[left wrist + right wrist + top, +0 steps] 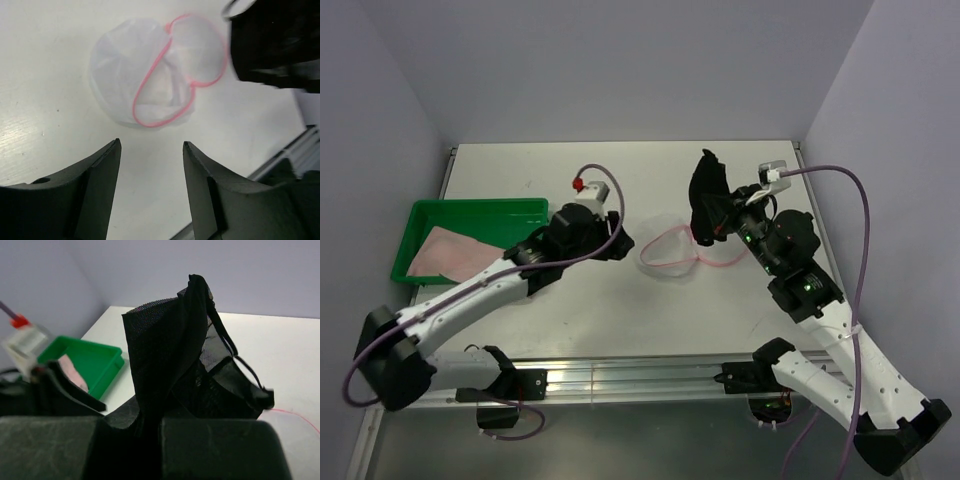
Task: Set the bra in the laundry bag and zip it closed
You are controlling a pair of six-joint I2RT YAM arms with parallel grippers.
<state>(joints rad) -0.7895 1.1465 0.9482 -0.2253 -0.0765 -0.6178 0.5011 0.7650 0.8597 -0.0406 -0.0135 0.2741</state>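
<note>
Right wrist: right claw (150, 427) pinching black mesh bra (167, 350) (folded, seemingly).

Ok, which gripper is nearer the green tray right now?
Left. The left gripper sits to the right of the green tray; the right gripper, shut on the bra, is beyond the laundry bag.

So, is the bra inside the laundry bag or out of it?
Out. The black bra is pinched in the right claw; the laundry bag shows only white mesh inside.
</note>
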